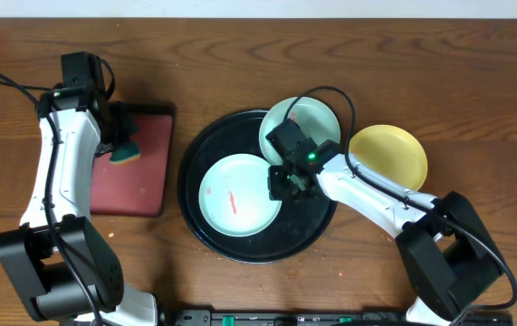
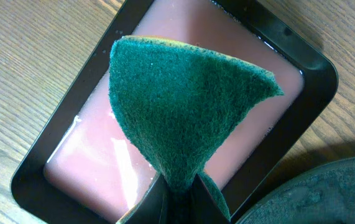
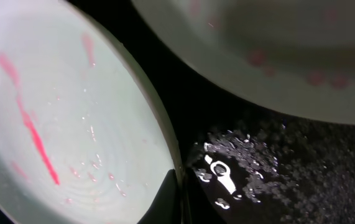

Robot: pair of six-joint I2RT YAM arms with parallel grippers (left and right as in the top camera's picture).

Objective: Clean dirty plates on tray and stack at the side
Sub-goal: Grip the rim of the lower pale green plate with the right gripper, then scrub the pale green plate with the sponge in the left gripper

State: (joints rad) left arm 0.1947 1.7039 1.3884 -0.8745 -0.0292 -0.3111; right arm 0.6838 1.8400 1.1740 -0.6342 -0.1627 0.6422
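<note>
Two glossy mint plates (image 1: 238, 195) (image 1: 312, 122) sit in the wet round black tray (image 1: 195, 154), one yellow plate (image 1: 387, 154) beside it; the left end effector (image 2: 178, 198) pinches a coarse green sponge (image 2: 183, 99), the right end effector (image 3: 176, 199) closed by a plate's rim.

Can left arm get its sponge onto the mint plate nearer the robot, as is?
Probably yes. Nothing lies between sponge and plate; the plate's left side and smeared middle are bare, with the right pincer only at its right rim.
</note>
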